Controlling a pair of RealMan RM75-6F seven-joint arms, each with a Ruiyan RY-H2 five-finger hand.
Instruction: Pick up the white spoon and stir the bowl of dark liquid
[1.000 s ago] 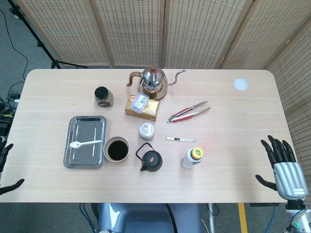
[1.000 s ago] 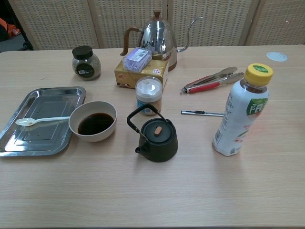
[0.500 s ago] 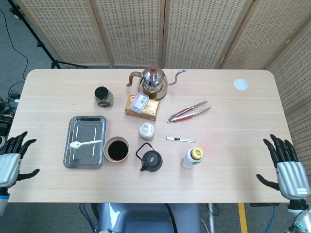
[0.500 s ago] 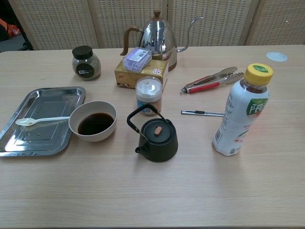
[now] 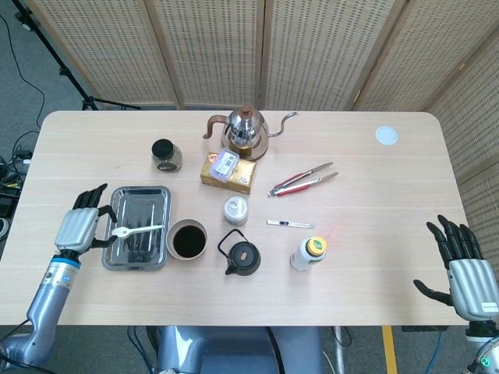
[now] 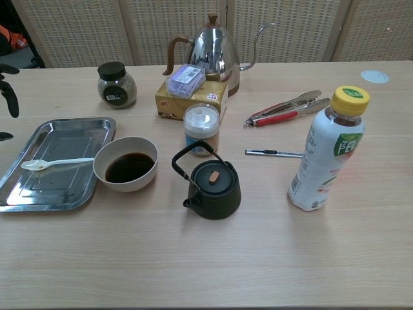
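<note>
The white spoon [image 5: 135,231] [image 6: 54,163] lies across a metal tray [image 5: 140,200] [image 6: 71,132], its handle pointing toward the bowl of dark liquid [image 5: 187,239] [image 6: 126,165] just right of the tray. My left hand [image 5: 79,223] hovers open at the tray's left edge, a short way left of the spoon's scoop; only its dark fingertips [image 6: 9,97] show at the left border of the chest view. Off the table's right front edge, my right hand [image 5: 465,269] is open and holds nothing.
A black teapot [image 5: 241,255] stands right of the bowl, with a white jar [image 5: 235,209] behind it. Further right are a bottle [image 5: 309,253], a pen [image 5: 289,224] and tongs [image 5: 303,178]. A dark-lidded jar [image 5: 166,154], a box [image 5: 227,171] and a steel kettle [image 5: 244,131] stand at the back.
My left hand has come in from beyond the table's left edge to the tray's left side. The right hand has barely moved. Nothing on the table has moved.
</note>
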